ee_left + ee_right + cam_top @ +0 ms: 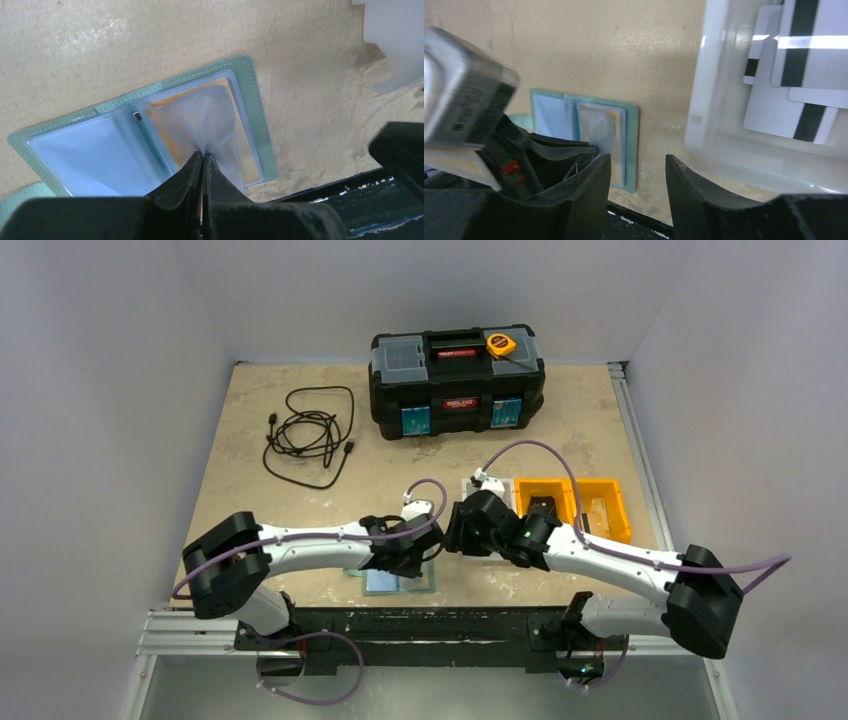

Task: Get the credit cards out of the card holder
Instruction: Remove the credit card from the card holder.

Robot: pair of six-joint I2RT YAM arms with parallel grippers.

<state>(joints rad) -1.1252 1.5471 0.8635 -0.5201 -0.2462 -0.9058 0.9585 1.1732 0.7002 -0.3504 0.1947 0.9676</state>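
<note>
Open flat teal-green bifold card holder (100, 150) with pale blue inner pockets, lying on the beige table (560, 440) at its near edge, between the two arm bases. The left claw (202, 165) is closed, its tips pinching the clear plastic pocket film (210, 120) of the right-hand pocket and drawing it up into a creased tent. Beneath that film we see the thin tan-orange plastic credit card (162, 125), seated in the pocket. From this angle the pinch appears to take film only, not the card. No black card shows in any view.

The right claw (636, 165) hovers just beside the holder, jaws apart and empty. Next to it stands a translucent white plastic bin (709, 125) with pale striped cards (774, 110) lying in it.

We judge the card light, stiff and slick, and the film soft and stretchy. The holder is light enough to lift with any pull. The best hold would be the card's exposed short edge at the pocket mouth, gripped across its faces and slid out along the pocket while the other claw pins the holder.
</note>
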